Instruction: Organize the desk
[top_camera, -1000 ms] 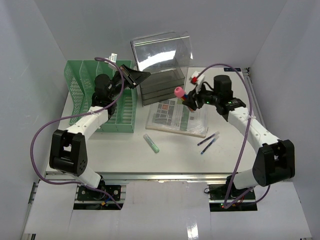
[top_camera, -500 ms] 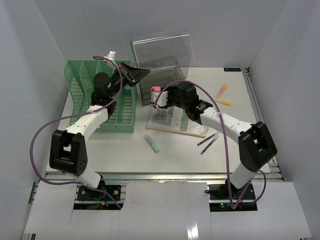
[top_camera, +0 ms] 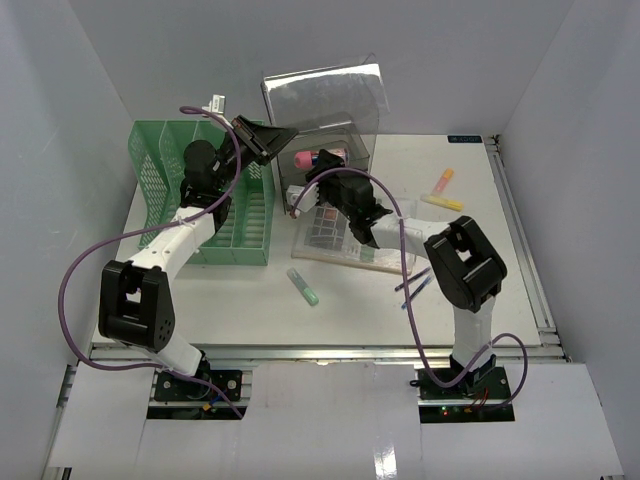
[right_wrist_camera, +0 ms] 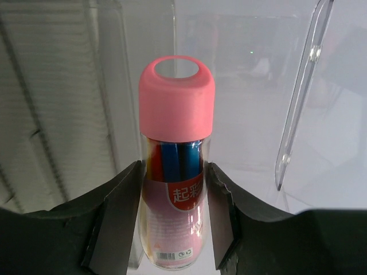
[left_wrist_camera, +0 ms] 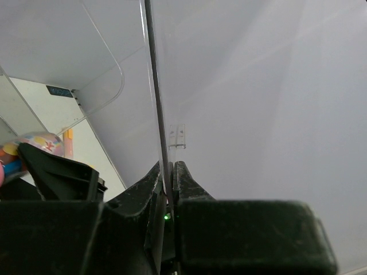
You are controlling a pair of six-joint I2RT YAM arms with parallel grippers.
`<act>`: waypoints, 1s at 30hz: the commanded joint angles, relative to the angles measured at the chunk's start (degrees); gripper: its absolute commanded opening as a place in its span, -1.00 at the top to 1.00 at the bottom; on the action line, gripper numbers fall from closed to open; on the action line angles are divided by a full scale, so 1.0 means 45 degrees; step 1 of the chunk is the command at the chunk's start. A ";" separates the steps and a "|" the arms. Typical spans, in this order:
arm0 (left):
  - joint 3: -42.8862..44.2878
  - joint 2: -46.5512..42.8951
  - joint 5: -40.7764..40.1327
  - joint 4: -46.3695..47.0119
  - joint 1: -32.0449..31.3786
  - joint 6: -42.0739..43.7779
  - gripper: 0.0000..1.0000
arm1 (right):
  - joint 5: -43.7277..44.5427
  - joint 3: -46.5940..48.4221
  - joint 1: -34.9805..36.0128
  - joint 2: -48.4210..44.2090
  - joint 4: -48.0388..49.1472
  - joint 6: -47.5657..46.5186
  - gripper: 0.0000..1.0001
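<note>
The white desk (top_camera: 250, 300) carries a clear grey box (top_camera: 355, 140) at the back. My left gripper (top_camera: 262, 140) is shut on the edge of the box's clear lid (top_camera: 325, 95) and holds it raised. In the left wrist view the jaws (left_wrist_camera: 167, 172) pinch the thin lid edge (left_wrist_camera: 155, 86). My right gripper (top_camera: 322, 172) is shut on a pink-capped clear jar of coloured pens (top_camera: 318, 158) at the box's opening. In the right wrist view both fingers press the sides of the jar (right_wrist_camera: 176, 172), with my gripper (right_wrist_camera: 175, 189) centred on it.
A green mesh file rack (top_camera: 165, 185) stands at the left. A flat book with a colour grid (top_camera: 335, 235) lies under the right arm. A green highlighter (top_camera: 303, 286), an orange one (top_camera: 443, 180), a yellow one (top_camera: 441, 202) and dark pens (top_camera: 415, 285) lie loose.
</note>
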 commanded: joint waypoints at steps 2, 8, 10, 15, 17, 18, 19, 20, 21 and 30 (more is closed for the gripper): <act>0.0601 -0.0703 -0.0086 0.0608 0.0084 0.0024 0.67 | 0.0245 0.2247 -0.0021 0.1117 0.2283 -0.1152 0.80; 0.0670 -0.0802 0.0005 0.0498 0.0096 0.0061 0.67 | -0.0076 0.3068 -0.0091 0.1673 0.1248 -0.1428 0.12; 0.0628 -0.0835 0.0044 0.0507 0.0084 0.0071 0.67 | -0.0225 0.3004 -0.0136 0.1654 0.0894 -0.1565 -0.27; 0.0434 -0.0895 0.0044 0.0597 0.0101 0.0038 0.67 | -0.0501 0.2933 -0.0239 0.1496 -0.0432 -0.2062 -0.77; 0.0341 -0.0918 0.0044 0.0610 0.0084 0.0007 0.67 | -0.0736 0.2786 -0.0301 0.1229 -0.0961 -0.2141 -0.89; 0.0326 -0.0932 0.0044 0.0596 0.0084 0.0021 0.67 | -0.0807 0.2715 -0.0330 0.1059 -0.1119 -0.2114 -0.94; 0.0325 -0.0950 0.0044 0.0561 0.0084 0.0039 0.67 | -0.0812 0.2658 -0.0314 0.0927 -0.1441 -0.2008 -0.96; 0.0311 -0.0966 0.0030 0.0542 0.0084 0.0055 0.67 | -0.1211 0.2452 -0.0327 0.0627 -0.1566 -0.1938 -0.94; 0.0306 -0.0972 0.0024 0.0537 0.0084 0.0061 0.67 | -0.1447 0.2379 -0.0332 0.0522 -0.1688 -0.1904 -0.93; -0.0111 -0.1125 -0.0118 0.0411 0.0084 0.0322 0.67 | -0.4492 0.2590 -0.0042 -0.2393 -1.1734 -0.1908 -0.79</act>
